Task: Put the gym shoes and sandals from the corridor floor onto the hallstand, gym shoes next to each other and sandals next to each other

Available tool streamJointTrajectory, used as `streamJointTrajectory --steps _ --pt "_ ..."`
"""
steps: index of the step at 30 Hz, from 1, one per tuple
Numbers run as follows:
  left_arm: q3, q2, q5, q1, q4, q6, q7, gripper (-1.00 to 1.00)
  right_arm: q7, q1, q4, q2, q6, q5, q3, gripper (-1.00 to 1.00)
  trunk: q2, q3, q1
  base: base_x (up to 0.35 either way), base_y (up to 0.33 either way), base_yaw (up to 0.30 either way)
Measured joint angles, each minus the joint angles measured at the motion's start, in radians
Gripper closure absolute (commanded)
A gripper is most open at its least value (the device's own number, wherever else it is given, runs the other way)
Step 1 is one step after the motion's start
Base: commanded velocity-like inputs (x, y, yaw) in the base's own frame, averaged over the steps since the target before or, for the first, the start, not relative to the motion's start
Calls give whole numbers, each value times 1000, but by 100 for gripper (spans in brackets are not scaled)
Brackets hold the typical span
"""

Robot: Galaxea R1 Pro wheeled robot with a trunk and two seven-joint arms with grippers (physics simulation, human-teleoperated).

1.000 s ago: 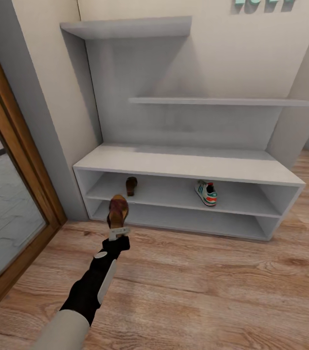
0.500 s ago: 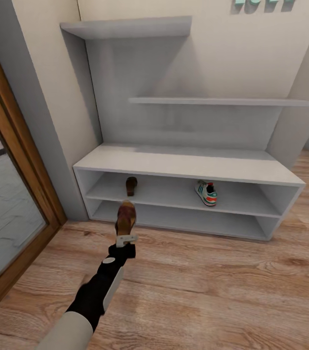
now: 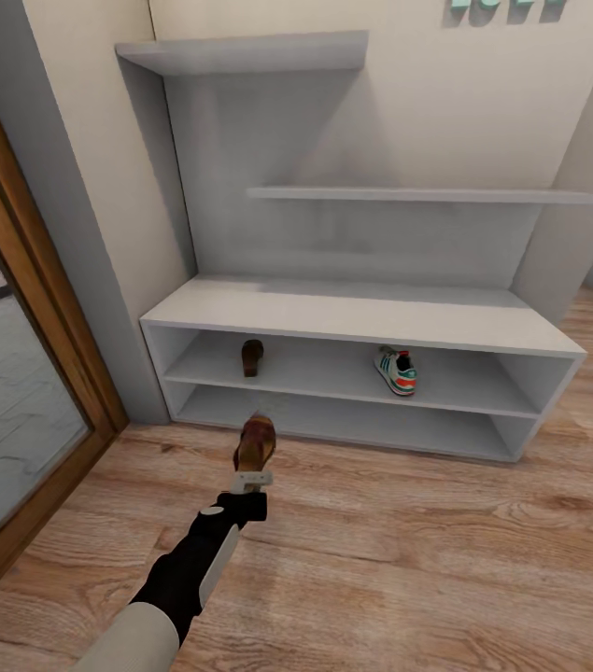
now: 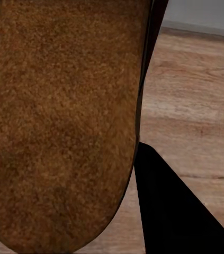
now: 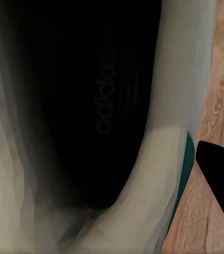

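The left claw [image 3: 253,480] grips a brown sandal [image 3: 256,442] just in front of the shoe rack [image 3: 361,322], above the floor [image 3: 408,560]. The right wrist view shows a sneaker's [image 5: 90,127] dark inside close up; whether that claw is clenched cannot be told.

Head view: high, facing forward and down at the shoe rack [image 3: 361,322] and wood floor [image 3: 427,560], from a middling distance. Left wrist view: pressed close against a brown sandal [image 4: 64,121], floor [image 4: 191,95] beyond; shares sandal [image 3: 256,444] and floor with head view. Right wrist view: very close, looking into a white sneaker [image 5: 90,121], floor [image 5: 220,95] at edge.
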Motion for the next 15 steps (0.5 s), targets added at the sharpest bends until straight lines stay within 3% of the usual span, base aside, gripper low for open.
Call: streamJointTrajectory --steps 6,15 --pt "0 2 -2 0 -1 43 -3 100 1 0 0 1 0 7 0 100 0 0 0 0 0 0" --pt "1 3 -4 0 -2 51 -2 100 0 0 -1 3 0 9 1 100 0 0 0 0 0 0"
